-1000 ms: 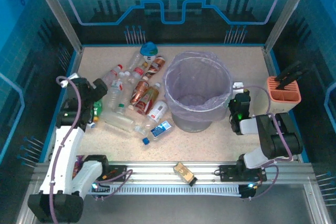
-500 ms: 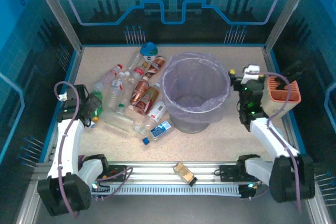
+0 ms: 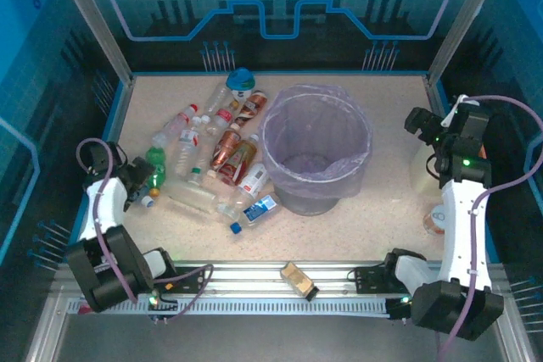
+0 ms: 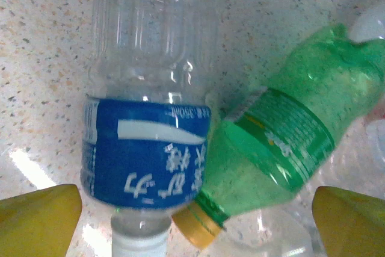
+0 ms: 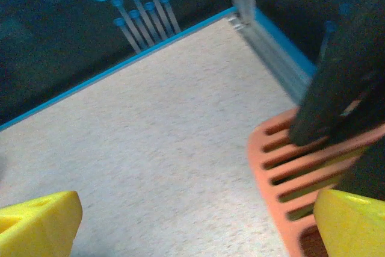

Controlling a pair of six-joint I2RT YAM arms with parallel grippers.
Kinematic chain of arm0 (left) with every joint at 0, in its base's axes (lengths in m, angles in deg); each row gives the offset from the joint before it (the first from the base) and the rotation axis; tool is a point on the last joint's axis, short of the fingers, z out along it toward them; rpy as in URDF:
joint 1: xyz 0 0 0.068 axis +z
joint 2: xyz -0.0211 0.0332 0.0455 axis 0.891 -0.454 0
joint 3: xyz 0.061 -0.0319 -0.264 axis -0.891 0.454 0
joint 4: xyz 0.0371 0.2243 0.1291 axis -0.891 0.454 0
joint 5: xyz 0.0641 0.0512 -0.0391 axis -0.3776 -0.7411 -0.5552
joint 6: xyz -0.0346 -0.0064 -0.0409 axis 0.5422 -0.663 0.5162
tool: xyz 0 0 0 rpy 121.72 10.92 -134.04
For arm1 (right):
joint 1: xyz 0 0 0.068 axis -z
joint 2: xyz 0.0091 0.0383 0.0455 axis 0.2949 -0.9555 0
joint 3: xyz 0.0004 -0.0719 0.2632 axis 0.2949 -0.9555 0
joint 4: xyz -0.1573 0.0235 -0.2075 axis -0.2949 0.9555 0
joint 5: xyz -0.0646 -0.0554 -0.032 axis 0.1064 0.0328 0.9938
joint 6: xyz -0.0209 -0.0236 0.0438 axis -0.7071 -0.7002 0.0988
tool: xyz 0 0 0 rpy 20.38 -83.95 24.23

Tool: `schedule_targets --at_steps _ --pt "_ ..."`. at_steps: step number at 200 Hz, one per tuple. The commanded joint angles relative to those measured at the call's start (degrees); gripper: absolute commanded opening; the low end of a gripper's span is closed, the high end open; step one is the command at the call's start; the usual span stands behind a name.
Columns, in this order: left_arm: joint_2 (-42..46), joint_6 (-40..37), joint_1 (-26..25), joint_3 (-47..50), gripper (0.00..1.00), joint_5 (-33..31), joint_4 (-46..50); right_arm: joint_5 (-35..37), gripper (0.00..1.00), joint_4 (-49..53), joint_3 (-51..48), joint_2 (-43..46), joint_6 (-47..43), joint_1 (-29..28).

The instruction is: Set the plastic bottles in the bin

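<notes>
Roughly a dozen plastic bottles (image 3: 212, 154) lie in a loose heap on the speckled surface (image 3: 382, 218), just left of the bin (image 3: 270, 137). The bin stands upright near the middle, its lavender liner folded over the rim. We see the left claw (image 3: 140, 182) at the near left edge of that heap, beside a green bottle (image 3: 155, 158), with its jaws spread wide and gripping nothing. From the left wrist, we look down between the yellow fingertips (image 4: 39, 221) onto two bottles lying side by side and touching: a clear bottle with a blue label (image 4: 147, 142) and the green one, its yellow cap pointing toward the camera. The right claw (image 3: 422, 121) is at the far right of the surface, well apart from the bin, likewise open and empty. From its wrist we see bare surface between the fingertips and, to the right, an orange slotted holder (image 5: 295, 167) with dark objects (image 5: 343, 100) standing in it.
</notes>
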Motion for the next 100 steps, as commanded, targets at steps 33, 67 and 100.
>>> schedule_targets --at_steps 33,67,100 --pt "-6.03 0.9 2.45 1.0 0.97 2.53 -5.69 -18.77 1.0 9.94 9.05 -3.75 -0.43 0.58" --pt "-10.81 0.79 3.01 0.67 0.87 3.61 -7.51 -20.93 1.0 13.04 12.86 -4.95 -2.36 0.58" --pt "-11.66 0.39 3.03 2.03 0.76 3.21 -9.75 -23.51 1.0 13.9 15.98 -5.3 -2.18 0.33"
